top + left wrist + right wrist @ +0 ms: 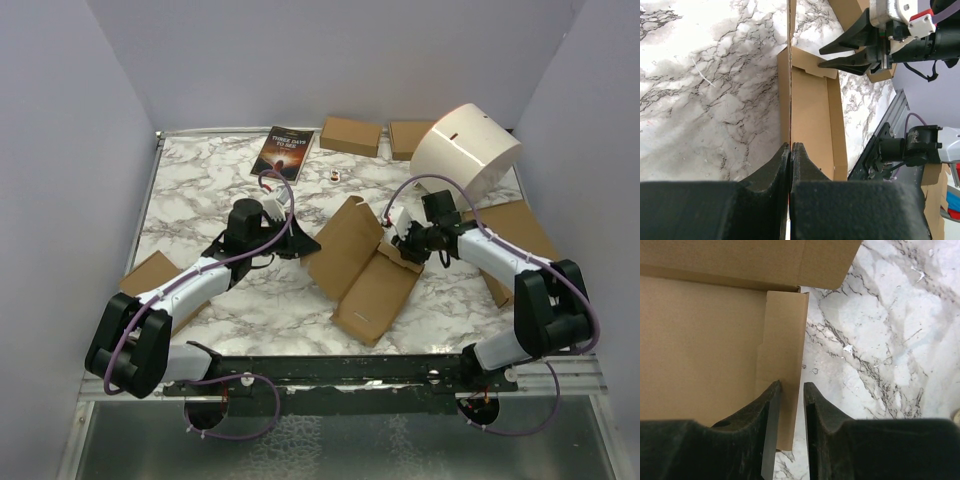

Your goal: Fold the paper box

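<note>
The paper box (375,290) lies partly folded in the middle of the marble table, one brown panel raised on its left side. My left gripper (302,245) is shut on the raised panel's edge. In the left wrist view that panel (812,115) runs edge-on into the shut left gripper (791,145). My right gripper (398,242) hovers at the box's far right corner with its jaws a little apart. In the right wrist view the right gripper (792,384) stands open over a narrow side flap (785,340), which stands up between the fingers. The left wrist view also shows the right gripper (821,57).
A dark book (283,150), two small brown boxes (350,135) (410,138) and a white round container (465,150) sit at the back. Flat brown cardboard (520,235) lies under the right arm, and another piece (155,275) by the left arm. A small ring-like object (333,176) lies nearby.
</note>
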You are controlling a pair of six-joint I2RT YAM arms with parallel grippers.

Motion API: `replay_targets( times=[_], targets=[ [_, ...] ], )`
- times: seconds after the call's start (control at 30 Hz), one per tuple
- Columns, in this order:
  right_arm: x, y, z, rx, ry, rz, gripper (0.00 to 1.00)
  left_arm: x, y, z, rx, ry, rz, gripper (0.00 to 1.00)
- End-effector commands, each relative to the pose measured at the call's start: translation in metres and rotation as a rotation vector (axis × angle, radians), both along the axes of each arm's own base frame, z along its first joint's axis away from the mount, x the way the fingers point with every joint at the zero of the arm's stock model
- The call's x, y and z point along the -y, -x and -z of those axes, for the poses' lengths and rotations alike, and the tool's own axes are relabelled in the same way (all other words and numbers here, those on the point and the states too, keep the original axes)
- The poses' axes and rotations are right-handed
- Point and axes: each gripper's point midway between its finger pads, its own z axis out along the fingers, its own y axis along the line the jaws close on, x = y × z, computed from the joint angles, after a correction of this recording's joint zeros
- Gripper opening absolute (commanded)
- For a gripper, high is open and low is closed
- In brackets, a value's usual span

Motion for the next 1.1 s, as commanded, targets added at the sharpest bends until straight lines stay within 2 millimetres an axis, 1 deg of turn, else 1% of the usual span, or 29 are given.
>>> replay_targets(
  times=[0.0, 0.37, 0.5, 0.6, 0.67, 0.73, 0.77, 0.83, 0.93, 1.03, 1.07],
  targets=[
    [-0.004, 0.005, 0.01, -0.057, -0.004, 0.0, 0.27, 0.005, -0.003, -0.013, 0.046, 0.024, 0.024, 0.0],
    [-0.009, 0.006, 0.017, -0.109, -0.021, 0.0, 0.28, 0.011, 0.001, -0.018, 0.073, 0.014, 0.081, 0.0],
    [-0.007, 0.004, 0.024, -0.118, -0.007, 0.005, 0.26, 0.014, 0.002, -0.023, 0.084, 0.013, 0.1, 0.0],
    [-0.006, 0.001, 0.027, -0.114, 0.002, 0.014, 0.21, 0.016, 0.001, -0.024, 0.089, 0.01, 0.109, 0.0],
    [-0.003, -0.002, 0.03, -0.106, 0.016, 0.027, 0.13, 0.017, 0.001, -0.025, 0.094, 0.009, 0.115, 0.0],
    [0.003, -0.006, 0.035, -0.101, 0.046, 0.061, 0.04, 0.018, 0.0, -0.026, 0.098, 0.006, 0.119, 0.0],
    [0.007, -0.008, 0.037, -0.091, 0.064, 0.085, 0.01, 0.019, 0.0, -0.027, 0.102, 0.004, 0.12, 0.0],
    [0.014, -0.012, 0.037, -0.062, 0.087, 0.12, 0.01, 0.018, -0.003, -0.028, 0.111, -0.007, 0.117, 0.0],
    [0.019, -0.015, 0.031, -0.017, 0.101, 0.148, 0.01, 0.019, -0.009, -0.031, 0.123, -0.015, 0.111, 0.0],
    [0.017, -0.014, 0.031, -0.025, 0.094, 0.141, 0.01, 0.021, -0.014, -0.034, 0.13, -0.017, 0.108, 0.0],
    [0.014, -0.012, 0.031, -0.039, 0.085, 0.128, 0.03, 0.022, -0.016, -0.034, 0.133, -0.02, 0.109, 0.0]
  ],
)
